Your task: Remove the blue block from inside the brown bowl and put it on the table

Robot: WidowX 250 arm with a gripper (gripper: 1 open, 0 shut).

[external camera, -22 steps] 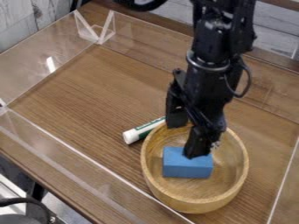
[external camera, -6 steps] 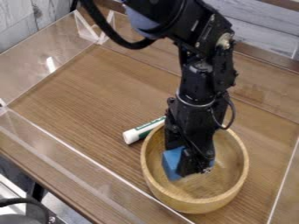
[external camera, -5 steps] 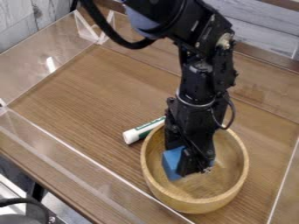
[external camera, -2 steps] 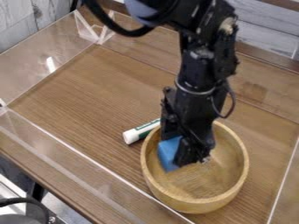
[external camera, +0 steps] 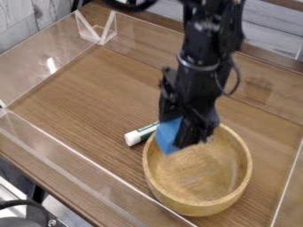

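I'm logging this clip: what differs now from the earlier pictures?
The gripper took hold of the blue block and raised it from the bowl's floor toward its far-left rim. Bowl and marker stayed put.

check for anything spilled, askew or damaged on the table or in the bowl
Nothing stands out: no spill or damage shows on the table or in the brown bowl; the marker lies just beside it.
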